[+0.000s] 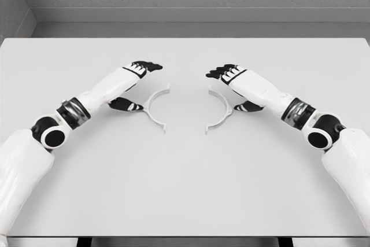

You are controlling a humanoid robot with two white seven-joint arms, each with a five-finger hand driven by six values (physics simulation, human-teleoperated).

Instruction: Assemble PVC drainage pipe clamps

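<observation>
Two clamp halves, left half [155, 108] and right half [220, 110], lie mid-tabletop [185, 189], far from edges; left hand [136, 79] and right hand [234, 82] flank them, fingers relaxed, holding nothing.

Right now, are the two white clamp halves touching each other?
Apart. The head view shows bare table between the left clamp half and the right clamp half; their open sides face each other, with a clear gap between the tips.

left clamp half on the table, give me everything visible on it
The left clamp half is a thin white half-ring, plastic by its look, with a small flat tab turned outward at each end. It lies flat on the grey table, its open side facing the matching right clamp half, a gap between them. The left hand arches over its curved back; contact cannot be judged.
</observation>
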